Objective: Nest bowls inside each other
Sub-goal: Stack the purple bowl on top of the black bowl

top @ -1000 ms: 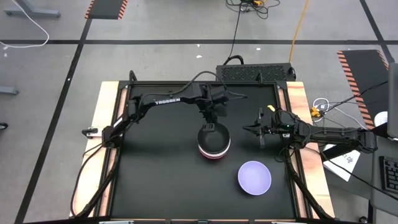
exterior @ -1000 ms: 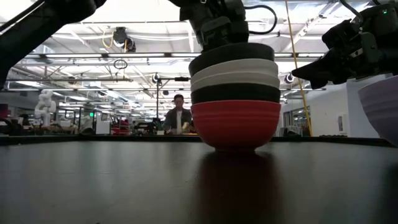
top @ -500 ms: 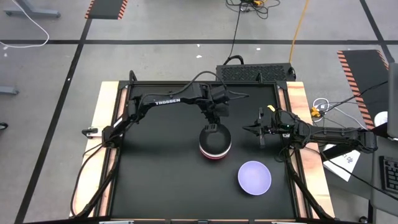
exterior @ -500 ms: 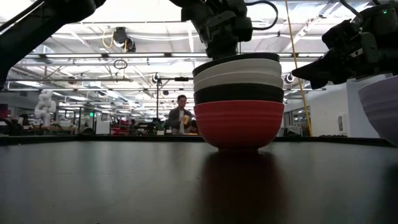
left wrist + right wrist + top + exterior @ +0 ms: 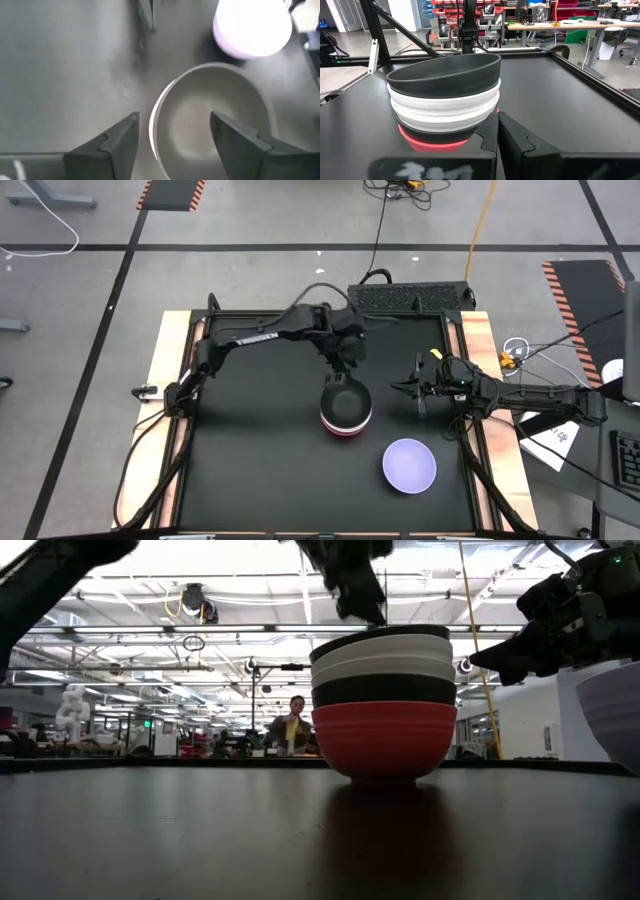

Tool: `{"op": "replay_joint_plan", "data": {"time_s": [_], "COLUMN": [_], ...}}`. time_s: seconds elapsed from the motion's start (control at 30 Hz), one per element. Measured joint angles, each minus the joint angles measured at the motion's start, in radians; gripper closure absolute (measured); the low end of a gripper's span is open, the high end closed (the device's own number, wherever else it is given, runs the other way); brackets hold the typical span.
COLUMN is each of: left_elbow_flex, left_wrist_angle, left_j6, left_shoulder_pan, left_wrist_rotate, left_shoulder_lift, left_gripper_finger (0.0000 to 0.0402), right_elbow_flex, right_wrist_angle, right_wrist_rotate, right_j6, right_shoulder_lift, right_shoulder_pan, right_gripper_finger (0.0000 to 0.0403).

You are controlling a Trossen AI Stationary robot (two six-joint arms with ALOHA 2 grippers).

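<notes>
Several bowls stand nested in a stack (image 5: 346, 412) at the table's middle: a red one (image 5: 382, 740) at the bottom on the mat, then black and white ones, and a black bowl (image 5: 445, 75) on top. My left gripper (image 5: 344, 376) hangs open just above the stack's far rim, clear of it; the left wrist view looks down between its fingers into the top bowl (image 5: 210, 120). A lavender bowl (image 5: 409, 465) sits alone near the right front. My right gripper (image 5: 412, 390) waits shut to the right of the stack.
The black mat (image 5: 250, 460) has free room on its left half and front. A grey box (image 5: 410, 295) lies at the far edge, with cables beside it. A person (image 5: 290, 730) stands in the room beyond the table.
My left gripper has opened and let go of the top black bowl, which has dropped from a raised, tilted seat down into the stack. The gripper has then risen clear of the rim. The right arm kept still.
</notes>
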Motion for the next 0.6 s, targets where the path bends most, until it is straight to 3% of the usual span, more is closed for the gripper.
{"op": "replay_joint_plan", "data": {"time_s": [0.1, 0.2, 0.3, 0.5, 0.6], "left_elbow_flex": [0.003, -0.009, -0.052, -0.277, -0.462], "left_wrist_angle": [-0.033, -0.101, -0.145, -0.121, 0.014], "left_j6": [-0.02, -0.023, -0.02, -0.025, -0.058], "left_shoulder_pan": [0.003, 0.0, -0.018, -0.002, 0.024], "left_wrist_rotate": [-0.046, -0.118, -0.195, -0.228, -0.226], "left_shoulder_lift": [-0.075, -0.152, -0.222, -0.39, -0.51], "left_gripper_finger": [0.0147, 0.0162, 0.0211, 0.0378, 0.0386], "right_elbow_flex": [0.0, 0.0, 0.0, 0.0, 0.0], "right_wrist_angle": [0.0, 0.0, -0.001, -0.004, -0.006], "right_wrist_rotate": [0.0, 0.0, 0.0, 0.0, 0.0], "right_j6": [0.008, 0.015, 0.016, 0.019, 0.019], "right_shoulder_lift": [0.002, 0.002, 0.004, 0.02, 0.029], "right_shoulder_pan": [0.0, 0.0, 0.0, 0.0, 0.0], "right_gripper_finger": [0.0403, 0.0403, 0.0403, 0.0403, 0.0403]}}
